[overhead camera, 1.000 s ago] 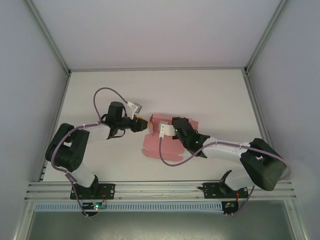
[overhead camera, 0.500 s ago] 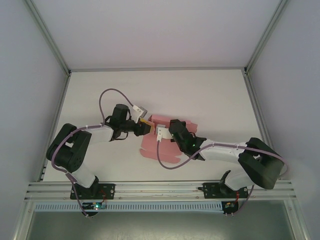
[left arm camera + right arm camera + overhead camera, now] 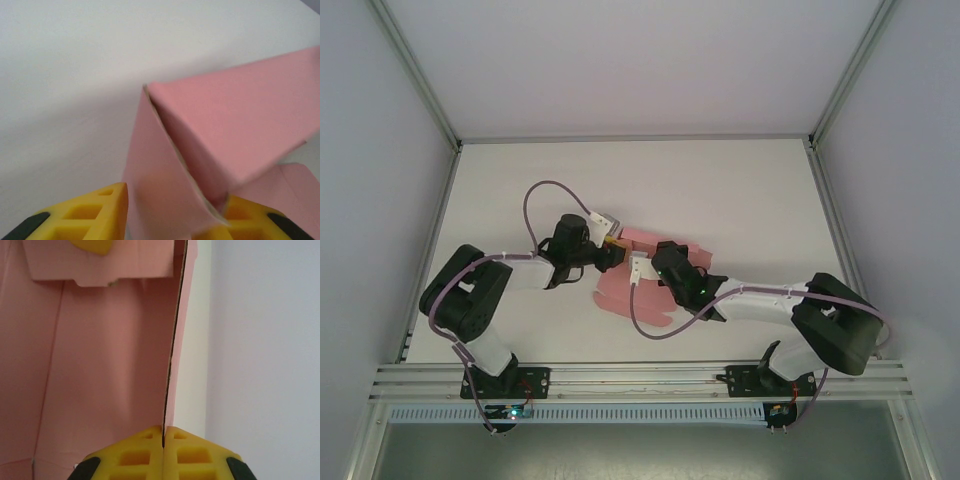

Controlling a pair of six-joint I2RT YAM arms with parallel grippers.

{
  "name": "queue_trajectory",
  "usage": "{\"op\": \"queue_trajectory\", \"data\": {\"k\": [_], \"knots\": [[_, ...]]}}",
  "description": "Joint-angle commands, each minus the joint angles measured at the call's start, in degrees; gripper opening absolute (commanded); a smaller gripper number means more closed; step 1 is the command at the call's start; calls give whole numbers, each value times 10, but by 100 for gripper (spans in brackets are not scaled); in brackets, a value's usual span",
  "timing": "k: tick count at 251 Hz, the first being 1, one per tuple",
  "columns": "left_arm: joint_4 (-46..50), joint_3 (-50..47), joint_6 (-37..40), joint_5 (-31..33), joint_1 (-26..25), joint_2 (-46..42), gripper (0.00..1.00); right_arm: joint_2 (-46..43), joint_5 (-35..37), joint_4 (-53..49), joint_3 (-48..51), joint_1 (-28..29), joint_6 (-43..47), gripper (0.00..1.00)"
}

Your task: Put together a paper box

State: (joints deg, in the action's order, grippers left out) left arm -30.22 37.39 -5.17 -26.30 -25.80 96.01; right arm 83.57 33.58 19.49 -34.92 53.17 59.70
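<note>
The half-folded paper box [image 3: 620, 297] sits mid-way across the table [image 3: 750, 200]. The right end effector [image 3: 163, 432] clamps its upright wall edge [image 3: 173, 340]; the left end effector [image 3: 174, 199] — fingers apart — straddles a flap [image 3: 150, 165]. Squeezing off-crease may buckle it.

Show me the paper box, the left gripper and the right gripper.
paper box [image 3: 620, 297]: top external view, flat lower-left part of the sheet.
left gripper [image 3: 175, 215]: left wrist view, midway between its yellow fingertips.
right gripper [image 3: 163, 439]: right wrist view, where its fingertips meet on the card edge.
</note>
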Motion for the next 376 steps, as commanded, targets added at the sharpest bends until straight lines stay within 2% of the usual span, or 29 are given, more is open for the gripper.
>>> {"op": "queue_trajectory", "data": {"k": [1, 26, 85, 114, 156, 169, 213, 247, 271, 323, 348, 376], "knots": [[-80, -4, -18, 85, -11, 11, 33, 27, -26, -72, 0, 14, -17, 0], [-97, -2, -25, 143, -19, 21, 21, 35, -26, -77, -4, 14, -22, 0], [-81, 7, -35, 229, -22, 48, 19, 38, -27, -92, -9, 14, -39, 0], [-72, 2, -43, 284, -28, 58, 27, 34, -27, -109, -11, 13, -48, 0], [-93, -14, -59, 335, -36, 79, 19, 32, -31, -125, -13, 13, -64, 0], [-97, -13, -62, 353, -36, 89, 19, 34, -32, -133, -16, 12, -65, 0], [-154, -29, -46, 392, -45, 95, 12, 37, -37, -146, -20, 12, -74, 0], [-119, -20, -39, 459, -51, 89, 10, 39, -27, -166, -24, 10, -77, 0], [-104, -21, -28, 463, -53, 92, 12, 35, -23, -179, -26, 7, -80, 0], [-111, -32, -52, 531, -55, 101, 12, 38, -19, -203, -31, 3, -85, 0], [-102, -26, -49, 529, -55, 101, 12, 41, -27, -205, -32, 0, -90, 0], [-146, -41, -34, 514, -55, 103, 12, 42, -25, -207, -33, -4, -92, 0]]}}
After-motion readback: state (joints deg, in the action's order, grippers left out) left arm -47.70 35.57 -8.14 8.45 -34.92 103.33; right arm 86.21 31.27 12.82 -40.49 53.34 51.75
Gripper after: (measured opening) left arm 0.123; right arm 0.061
